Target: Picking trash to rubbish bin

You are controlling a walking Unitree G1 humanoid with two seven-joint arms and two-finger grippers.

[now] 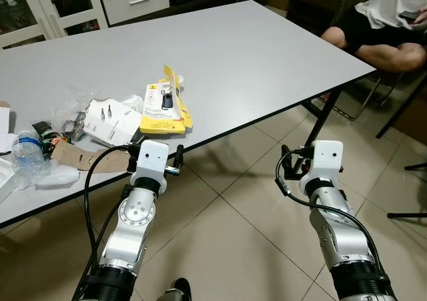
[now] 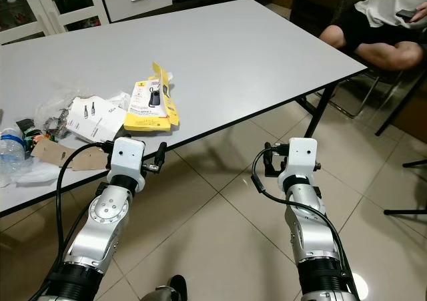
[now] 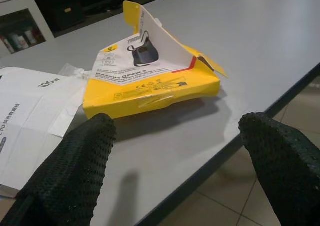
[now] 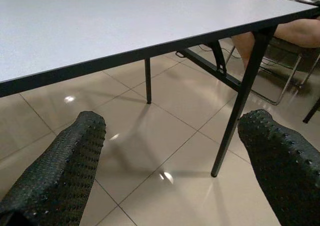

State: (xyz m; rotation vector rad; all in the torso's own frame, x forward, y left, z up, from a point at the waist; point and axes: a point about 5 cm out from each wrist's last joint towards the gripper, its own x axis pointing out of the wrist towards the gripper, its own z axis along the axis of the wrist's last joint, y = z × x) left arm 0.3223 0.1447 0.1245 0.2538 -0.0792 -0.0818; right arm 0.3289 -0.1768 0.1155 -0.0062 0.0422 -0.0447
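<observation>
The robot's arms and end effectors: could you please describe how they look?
Both arms are silver metal with round joints, black cuffs low down and a white boxy housing at the wrist. A black cable loops beside each housing. The left end effector and right end effector each have two long black fingers with a dimpled, textured surface.

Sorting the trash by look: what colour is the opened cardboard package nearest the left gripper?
Yellow with a white printed front, seen best in the left wrist view: opened cardboard package.

Trash on the counter (image 1: 267, 61): an opened yellow package (image 1: 165, 106) lies flat near the front edge, flap raised; beside it, white printed packaging (image 1: 113, 121), crumpled clear plastic (image 1: 70, 114), brown cardboard (image 1: 83, 157) and a plastic bottle (image 1: 28, 153).
</observation>
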